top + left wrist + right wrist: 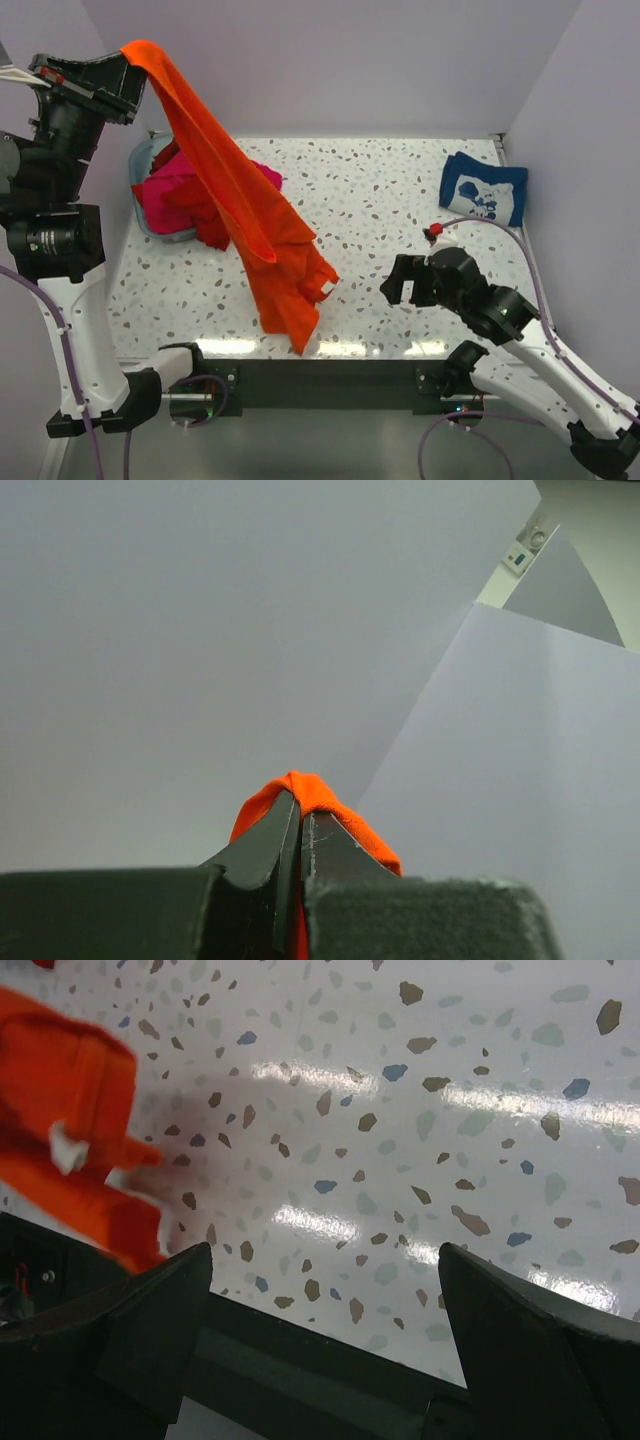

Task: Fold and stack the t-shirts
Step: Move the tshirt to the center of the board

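My left gripper (128,62) is raised high at the far left and is shut on the orange t-shirt (250,215). The shirt hangs in a long diagonal from the jaws down to the table's front, its lower end hanging just above the table. In the left wrist view orange cloth (315,798) bulges over the closed fingertips of the left gripper (298,802). Pink and red t-shirts (175,195) lie heaped in a bin at the left. A folded navy t-shirt (484,188) with white print lies at the back right. My right gripper (403,287) hovers open over the front right, holding nothing; in its wrist view the right gripper (325,1250) sits right of the orange hem (80,1150).
A pale blue bin (143,160) holds the heap at the left edge. The speckled table (380,200) is walled by lilac panels at the back and sides. A dark rail runs along the table's near edge (330,1350).
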